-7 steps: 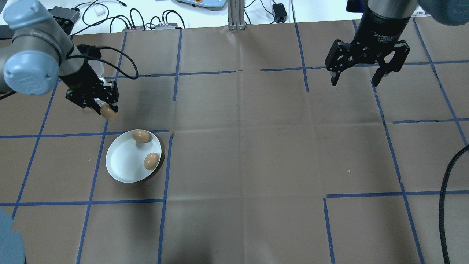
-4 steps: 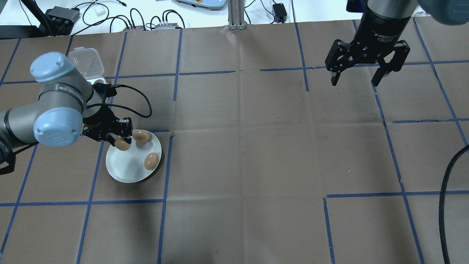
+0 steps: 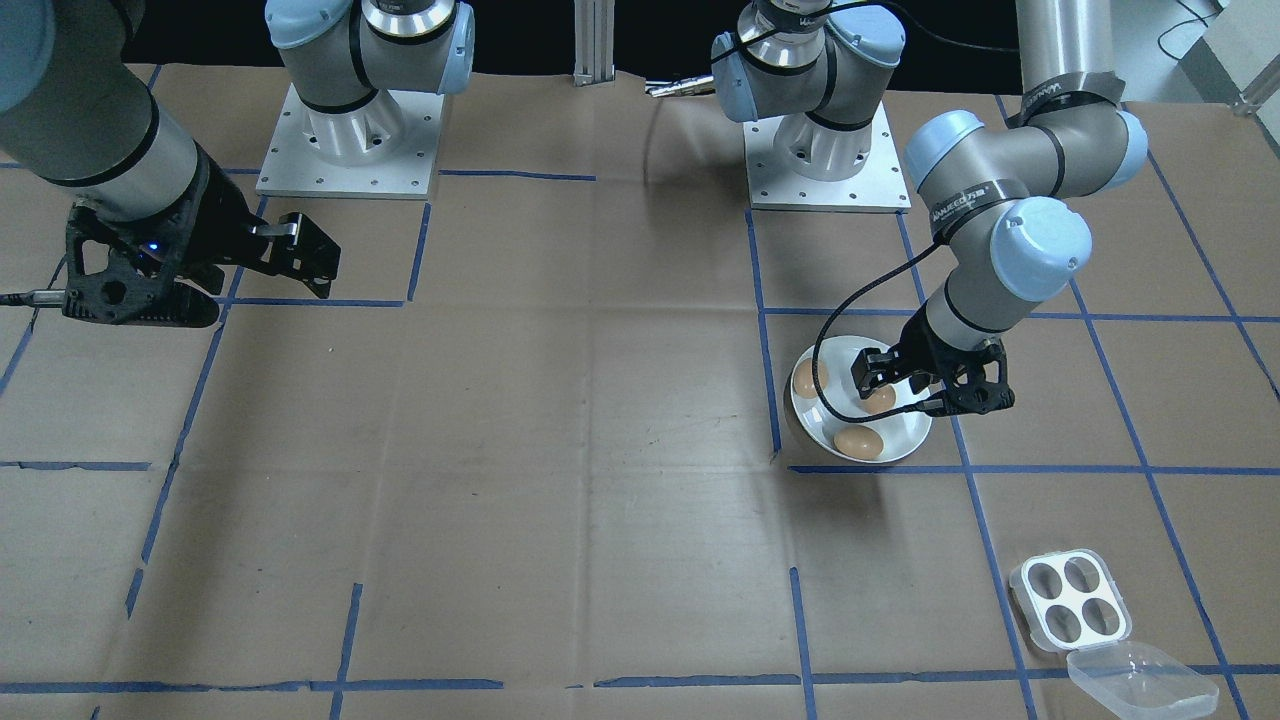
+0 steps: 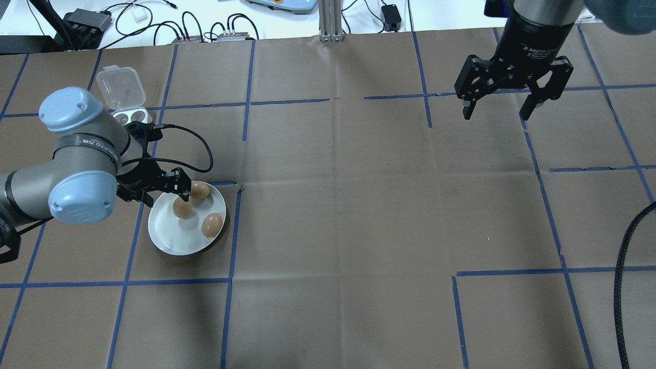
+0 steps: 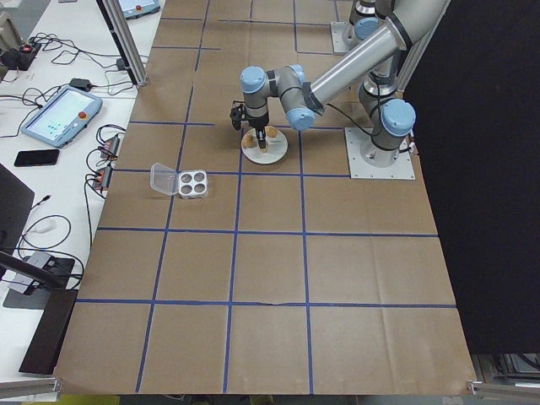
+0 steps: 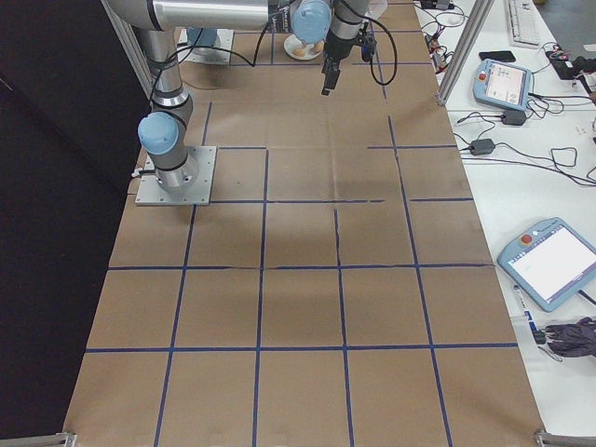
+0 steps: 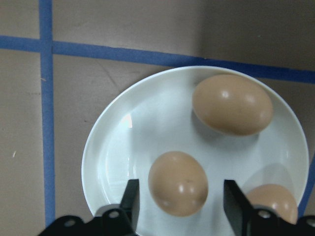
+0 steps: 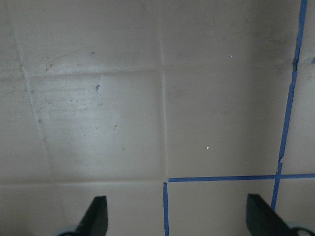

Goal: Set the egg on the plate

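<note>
Since half a second ago the left tool (image 4: 180, 197) has moved further over the round white shallow plate (image 4: 165, 230), and its brown egg (image 4: 182, 207) now sits in the plate between spread fingers that no longer grip it; two more brown eggs (image 4: 211, 224) lie alongside. The right tool (image 4: 499, 106) hangs open, unmoved; brown paper crossed with blue tape lines (image 4: 233, 233) covers the bench (image 4: 348, 215); a small white four-hole egg tray with clear lid (image 3: 1080, 603) sits well apart from the plate.
</note>
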